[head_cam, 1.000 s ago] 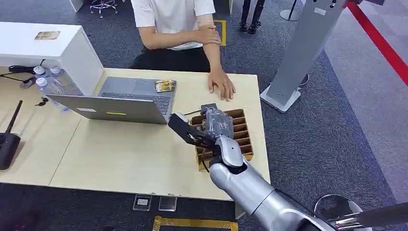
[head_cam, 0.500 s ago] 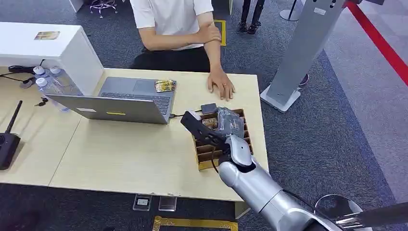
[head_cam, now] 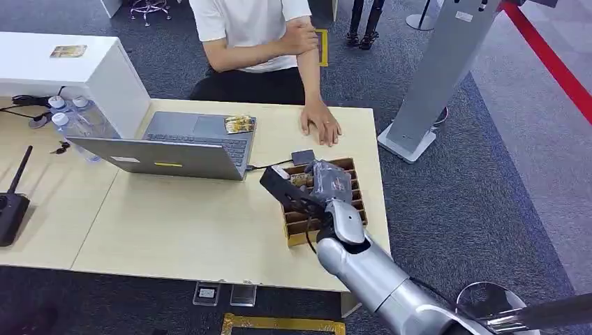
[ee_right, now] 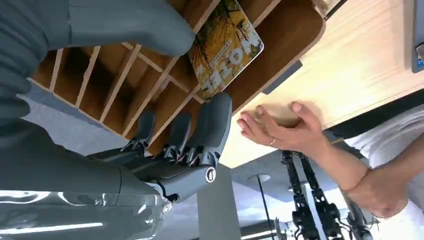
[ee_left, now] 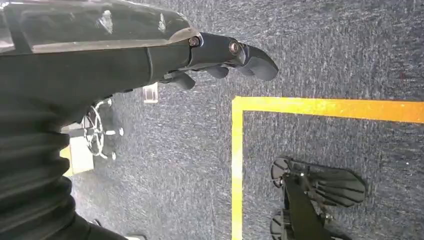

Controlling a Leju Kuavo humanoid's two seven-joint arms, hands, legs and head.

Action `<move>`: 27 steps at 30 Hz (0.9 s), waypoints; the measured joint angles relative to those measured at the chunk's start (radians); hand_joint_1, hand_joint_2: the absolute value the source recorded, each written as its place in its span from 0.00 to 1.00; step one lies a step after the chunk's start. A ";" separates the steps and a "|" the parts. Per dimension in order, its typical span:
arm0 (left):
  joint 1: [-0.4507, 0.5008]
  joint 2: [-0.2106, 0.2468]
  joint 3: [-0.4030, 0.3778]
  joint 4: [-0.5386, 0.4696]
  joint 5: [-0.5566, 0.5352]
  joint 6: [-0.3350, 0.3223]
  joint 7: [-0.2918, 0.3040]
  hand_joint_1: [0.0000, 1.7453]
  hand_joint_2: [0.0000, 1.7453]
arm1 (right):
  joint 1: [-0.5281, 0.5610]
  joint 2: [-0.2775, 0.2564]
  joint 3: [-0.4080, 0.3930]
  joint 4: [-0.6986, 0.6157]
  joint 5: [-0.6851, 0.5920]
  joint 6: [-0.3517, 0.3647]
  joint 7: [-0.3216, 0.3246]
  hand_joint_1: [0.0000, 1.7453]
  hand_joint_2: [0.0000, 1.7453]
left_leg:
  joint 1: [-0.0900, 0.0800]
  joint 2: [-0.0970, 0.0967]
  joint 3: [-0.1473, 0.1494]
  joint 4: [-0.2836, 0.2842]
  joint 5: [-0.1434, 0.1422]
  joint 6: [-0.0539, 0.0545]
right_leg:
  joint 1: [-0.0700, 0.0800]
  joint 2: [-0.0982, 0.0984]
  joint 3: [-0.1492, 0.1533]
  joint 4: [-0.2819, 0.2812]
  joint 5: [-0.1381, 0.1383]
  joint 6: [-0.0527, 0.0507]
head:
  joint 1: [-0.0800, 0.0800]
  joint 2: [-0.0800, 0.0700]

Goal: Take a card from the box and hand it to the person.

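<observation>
The card (ee_right: 226,47), printed yellow and glossy, stands tilted in a slot at the far end of the wooden box (ee_right: 280,60), its upper part sticking up above the dividers. It looks thin, light and fairly stiff, probably slick on its faces, so the exposed upper edge is the place to pinch it, face to face. The right hand (ee_right: 185,100) hangs over that slot with thumb and fingers spread either side of the card; it seems not to grip it yet, though contact is hard to judge. The left hand (ee_left: 220,55) hangs over carpet, open, holding nothing. The person's hand (head_cam: 321,129) rests on the table (head_cam: 174,223) near the box.
</observation>
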 joint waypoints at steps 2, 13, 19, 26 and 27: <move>0.000 0.000 0.000 0.000 0.000 0.000 0.000 0.00 1.00 | 0.002 0.000 0.000 0.000 -0.001 0.000 -0.002 0.47 1.00 | 0.000 0.000 0.000 0.000 0.000 0.000 | 0.000 0.000 0.000 0.000 0.000 0.000 | 0.001 0.000; 0.000 0.000 0.000 0.000 0.001 0.000 0.000 0.00 1.00 | 0.006 0.007 0.001 0.002 -0.016 0.000 -0.013 0.46 1.00 | 0.000 0.000 0.000 0.000 0.000 0.000 | 0.000 0.000 0.000 0.000 0.000 0.000 | 0.000 0.000; 0.000 0.000 0.000 0.000 0.002 -0.002 -0.001 0.00 1.00 | 0.008 0.011 0.002 0.005 -0.031 0.002 -0.028 0.45 1.00 | 0.000 0.000 0.000 0.000 0.000 0.000 | 0.000 0.000 0.000 0.000 0.000 0.000 | 0.001 0.000; 0.000 -0.001 0.000 0.000 0.003 -0.003 -0.001 0.00 1.00 | 0.009 0.017 0.003 0.013 -0.031 0.002 -0.034 0.43 1.00 | 0.000 0.000 0.000 0.000 0.000 0.000 | 0.000 0.000 0.000 0.000 0.000 0.000 | 0.000 0.000; 0.000 -0.001 0.000 0.000 0.003 -0.003 -0.001 0.00 1.00 | 0.009 0.018 0.003 0.014 -0.031 0.002 -0.036 0.43 1.00 | 0.000 0.000 0.000 0.000 0.000 0.000 | 0.000 0.000 0.000 0.000 0.000 0.000 | 0.001 0.000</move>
